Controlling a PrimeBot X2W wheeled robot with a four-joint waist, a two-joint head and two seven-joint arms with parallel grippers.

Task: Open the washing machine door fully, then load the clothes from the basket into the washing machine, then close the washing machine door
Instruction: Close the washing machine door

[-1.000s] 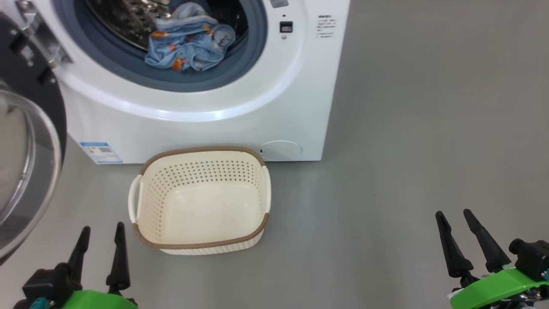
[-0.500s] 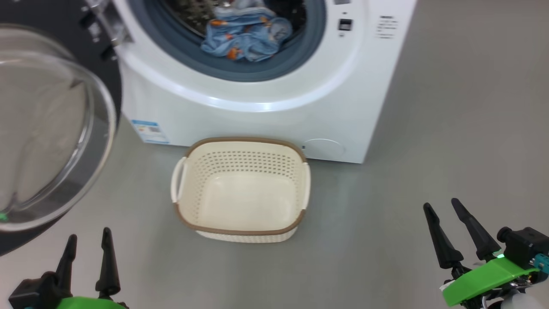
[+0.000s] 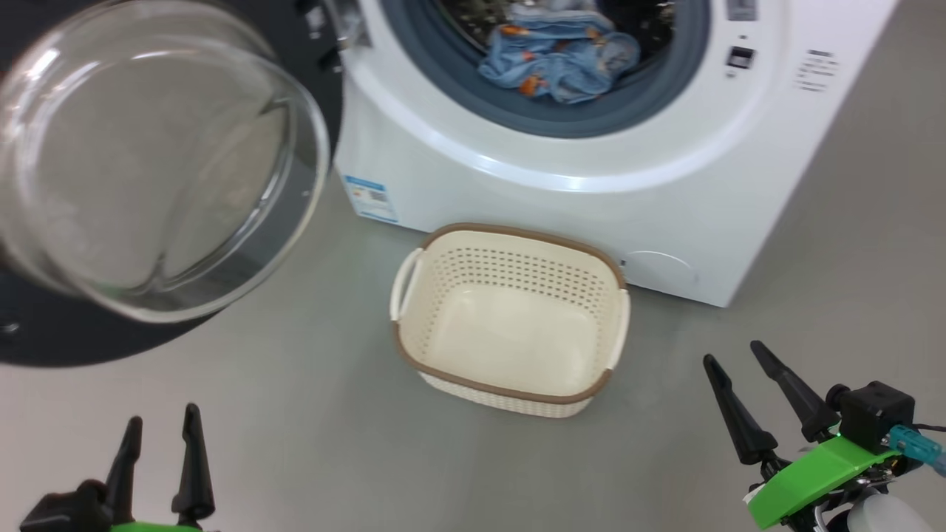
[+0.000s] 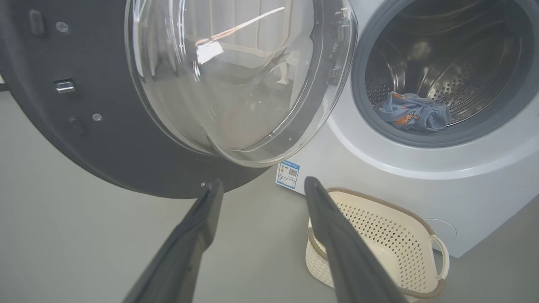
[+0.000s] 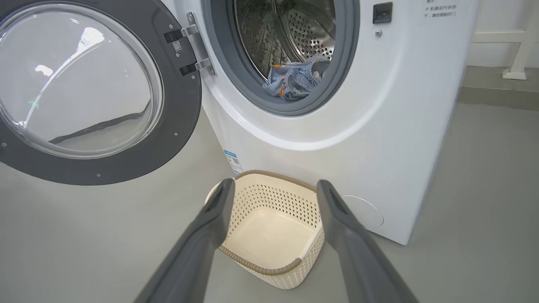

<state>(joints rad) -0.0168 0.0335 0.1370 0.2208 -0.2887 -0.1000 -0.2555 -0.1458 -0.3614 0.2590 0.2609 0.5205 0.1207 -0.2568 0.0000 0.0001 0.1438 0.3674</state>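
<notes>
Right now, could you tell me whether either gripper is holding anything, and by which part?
Nothing is held: the left gripper and the right gripper are both open and empty, clear of the basket.

Tapered black fingers (image 3: 735, 414), green wrist housings (image 3: 813, 476)

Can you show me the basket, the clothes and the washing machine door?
basket (image 3: 517, 343), head view: bare inner floor.
clothes (image 3: 559, 63), head view: blue printed fabric.
washing machine door (image 3: 155, 166), head view: clear glass bowl.
</notes>
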